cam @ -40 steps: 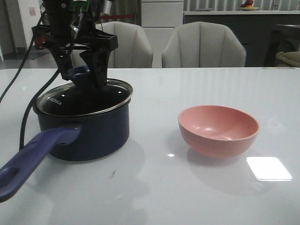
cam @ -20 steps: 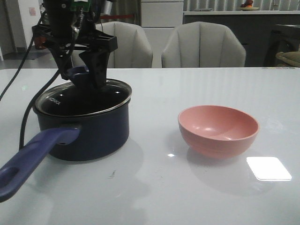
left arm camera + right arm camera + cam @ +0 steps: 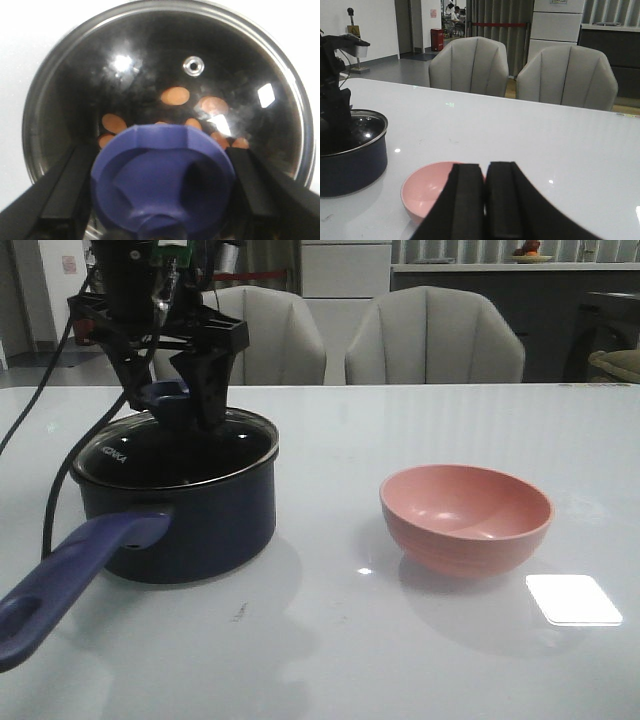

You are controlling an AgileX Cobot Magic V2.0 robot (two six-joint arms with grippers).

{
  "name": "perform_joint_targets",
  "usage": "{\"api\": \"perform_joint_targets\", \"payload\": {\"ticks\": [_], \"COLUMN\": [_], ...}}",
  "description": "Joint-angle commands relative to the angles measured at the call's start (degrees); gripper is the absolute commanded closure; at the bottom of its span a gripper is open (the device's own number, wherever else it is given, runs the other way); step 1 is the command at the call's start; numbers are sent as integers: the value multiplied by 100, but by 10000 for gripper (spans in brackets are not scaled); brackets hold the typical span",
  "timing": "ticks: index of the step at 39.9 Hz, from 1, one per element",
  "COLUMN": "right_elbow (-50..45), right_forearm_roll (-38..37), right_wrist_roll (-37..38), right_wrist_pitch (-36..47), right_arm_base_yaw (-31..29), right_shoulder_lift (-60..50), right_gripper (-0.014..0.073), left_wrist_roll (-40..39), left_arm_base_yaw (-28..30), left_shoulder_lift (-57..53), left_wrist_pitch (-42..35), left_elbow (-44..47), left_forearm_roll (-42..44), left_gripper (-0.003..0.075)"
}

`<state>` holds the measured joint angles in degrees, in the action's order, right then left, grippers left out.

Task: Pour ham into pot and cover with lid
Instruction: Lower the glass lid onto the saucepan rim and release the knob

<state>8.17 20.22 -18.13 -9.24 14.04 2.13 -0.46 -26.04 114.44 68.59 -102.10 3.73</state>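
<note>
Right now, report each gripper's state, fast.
Left gripper: around the lid's knob, fingers apart; cannot tell whether it grips.
Right gripper: shut, holding nothing.

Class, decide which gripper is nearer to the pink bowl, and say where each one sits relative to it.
Right. The right gripper hovers just short of the bowl, fingers shut. The left gripper is off to the bowl's left, over the pot, straddling the lid's knob.

It looked like an office or showroom hall: a glossy white tabletop [image 3: 400, 640] faced grey padded chairs [image 3: 435, 335], with cabinets [image 3: 345, 268], a long corridor and a red bin [image 3: 437, 39] behind.
</note>
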Motion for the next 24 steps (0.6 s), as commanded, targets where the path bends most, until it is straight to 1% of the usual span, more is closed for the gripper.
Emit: {"api": "perform_joint_targets", "payload": {"ticks": [1, 10, 24], "right_elbow": [151, 151, 151], "right_forearm_roll": [71, 71, 71], "right_wrist_roll": [-47, -47, -47], "right_wrist_pitch": [481, 481, 481], "right_arm_base_yaw": [4, 4, 4], "right_shoulder_lift": [57, 57, 57], "right_gripper": [445, 445, 445], "left_wrist_roll": [-1, -1, -1], "left_arm_base_yaw": [-2, -2, -2], "left_shoulder_lift": [-249, -249, -356], "left_wrist_pitch": [406, 406, 416], "left_elbow": [-93, -93, -93], "left_forearm_roll": [53, -205, -311], "left_gripper": [239, 130, 127]}}
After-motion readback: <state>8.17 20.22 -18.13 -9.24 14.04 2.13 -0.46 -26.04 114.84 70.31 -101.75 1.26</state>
